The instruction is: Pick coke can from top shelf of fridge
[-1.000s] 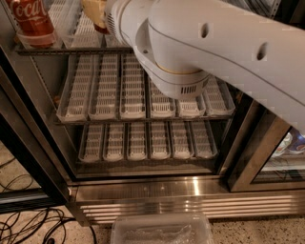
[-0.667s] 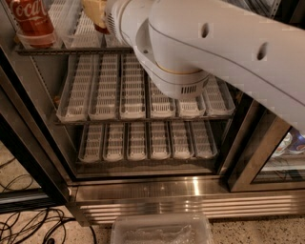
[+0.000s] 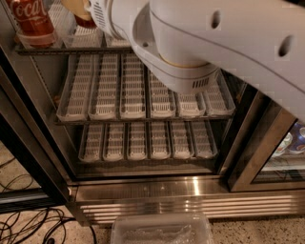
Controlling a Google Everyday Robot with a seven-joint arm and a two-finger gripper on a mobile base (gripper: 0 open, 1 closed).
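We see the coke can (image 3: 29,21) standing upright at the far left of the top shelf (image 3: 62,49) of the fridge (image 3: 190,193). It sits near the front edge of that surface, which we judge keeps it reachable through the open doorway. Our tool (image 3: 76,8) is at the upper edge of the view, at shelf height, just right of the can and apart from it. We cannot tell whether it is spread or pressed together, because the white arm covers most of it. A dark reddish shape shows just under the tool, and we cannot say what it is. The arm comes in high from the right, probably to pass above the middle rack (image 3: 133,90) and the lowest rack (image 3: 147,140). The grasp looks already made, as the reddish shape moves along with the tool.
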